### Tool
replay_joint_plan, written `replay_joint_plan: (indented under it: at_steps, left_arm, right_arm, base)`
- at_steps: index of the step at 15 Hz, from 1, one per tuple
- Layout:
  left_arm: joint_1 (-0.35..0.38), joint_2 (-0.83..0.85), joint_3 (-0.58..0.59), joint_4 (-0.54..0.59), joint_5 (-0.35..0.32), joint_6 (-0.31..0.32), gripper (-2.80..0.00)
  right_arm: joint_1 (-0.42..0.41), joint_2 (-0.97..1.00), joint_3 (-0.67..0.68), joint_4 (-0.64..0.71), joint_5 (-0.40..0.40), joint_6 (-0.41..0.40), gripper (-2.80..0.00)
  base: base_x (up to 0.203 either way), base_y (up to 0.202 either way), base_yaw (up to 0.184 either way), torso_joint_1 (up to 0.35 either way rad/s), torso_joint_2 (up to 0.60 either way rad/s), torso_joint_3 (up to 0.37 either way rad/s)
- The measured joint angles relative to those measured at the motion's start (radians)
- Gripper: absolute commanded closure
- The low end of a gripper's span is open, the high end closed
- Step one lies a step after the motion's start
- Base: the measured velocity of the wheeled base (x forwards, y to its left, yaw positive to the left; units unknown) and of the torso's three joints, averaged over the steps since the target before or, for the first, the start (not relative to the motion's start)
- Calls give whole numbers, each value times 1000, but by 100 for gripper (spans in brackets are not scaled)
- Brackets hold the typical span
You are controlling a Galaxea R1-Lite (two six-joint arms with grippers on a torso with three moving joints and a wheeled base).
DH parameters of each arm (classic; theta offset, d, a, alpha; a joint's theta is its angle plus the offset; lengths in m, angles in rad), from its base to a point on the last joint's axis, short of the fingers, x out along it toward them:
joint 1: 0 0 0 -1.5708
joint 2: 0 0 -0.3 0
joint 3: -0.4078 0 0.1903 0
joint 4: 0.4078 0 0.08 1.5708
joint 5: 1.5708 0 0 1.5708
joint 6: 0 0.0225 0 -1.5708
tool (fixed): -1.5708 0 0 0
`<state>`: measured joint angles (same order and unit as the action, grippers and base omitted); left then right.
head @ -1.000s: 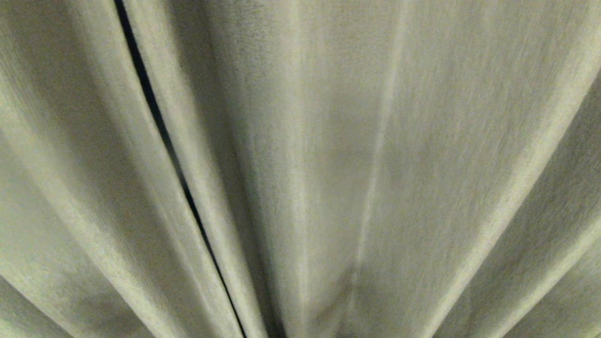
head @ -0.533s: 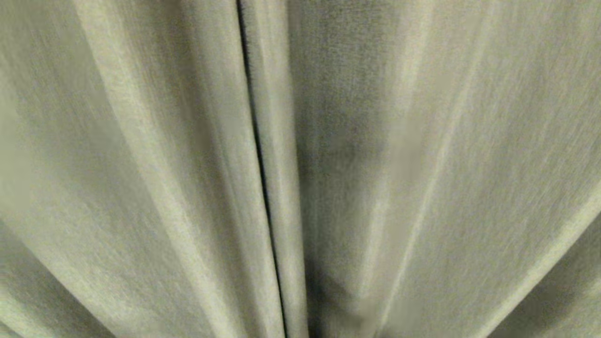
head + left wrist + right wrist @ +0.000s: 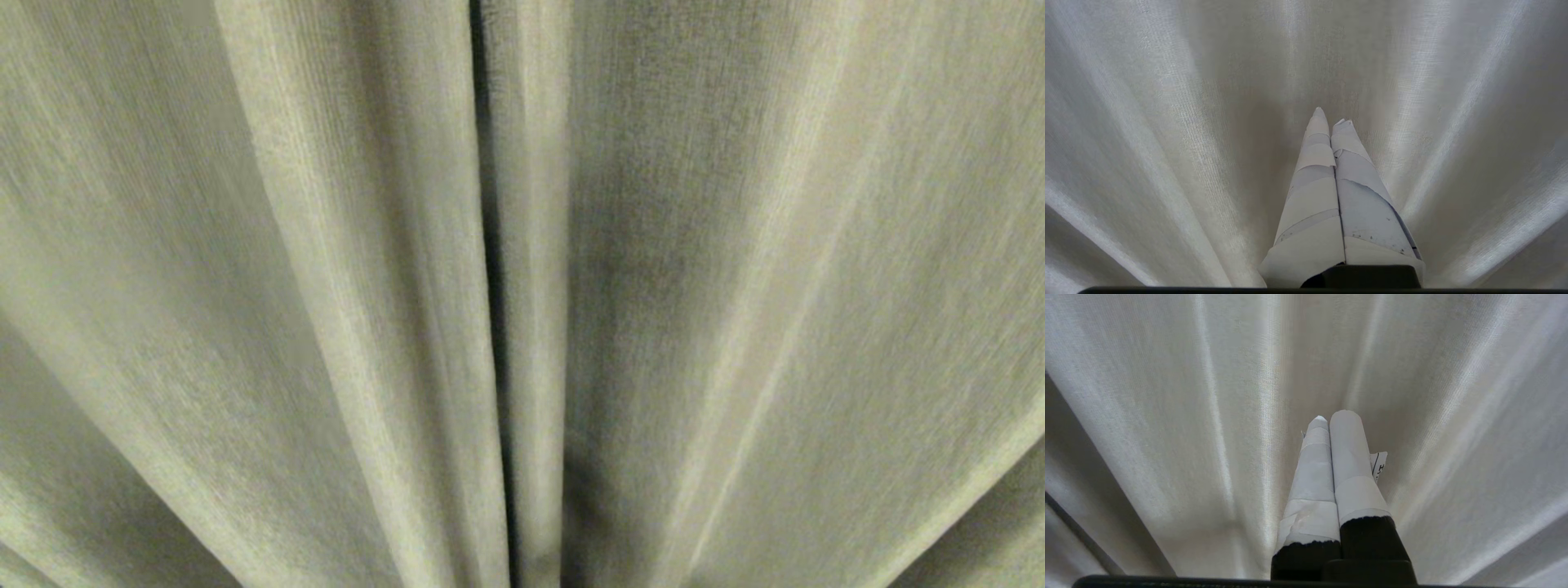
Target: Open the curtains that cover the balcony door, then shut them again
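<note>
With the curtains (image 3: 326,310) drawn together and hanging just ahead of both clenched, empty pairs of jaws, the left gripper (image 3: 1331,116) and right gripper (image 3: 1331,416) should ease into the central seam (image 3: 490,269) before sweeping apart.

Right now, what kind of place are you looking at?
Probably a curtained window or doorway indoors: pleated cream curtains fill every view, with a dark slit where two panels meet. Nothing behind them shows.

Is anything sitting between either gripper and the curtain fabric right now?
Nothing visible. The shut left gripper and shut right gripper each point straight at the cream woven pleated curtains, with only bare fabric ahead. The dark seam between the panels is unobstructed too.
</note>
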<state>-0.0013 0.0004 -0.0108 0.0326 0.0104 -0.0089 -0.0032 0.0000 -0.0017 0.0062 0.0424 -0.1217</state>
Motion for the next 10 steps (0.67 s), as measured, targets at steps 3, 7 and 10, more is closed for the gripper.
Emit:
replay_joint_plan:
  at_steps: [3, 7, 10]
  left_arm:
    - [0, 0, 0, 0, 0, -1, 0]
    - [-1, 0, 0, 0, 0, -1, 0]
    - [-1, 0, 0, 1, 0, -1, 0]
  right_arm:
    - [0, 0, 0, 0, 0, 0, 0]
    - [0, 0, 0, 0, 0, 0, 0]
    - [0, 0, 0, 0, 0, 0, 0]
  base:
    - [-100, 0, 1, 10, 2, 2]
    - [-185, 0, -3, -8, 4, 7]
    - [-22, 0, 0, 0, 2, 1]
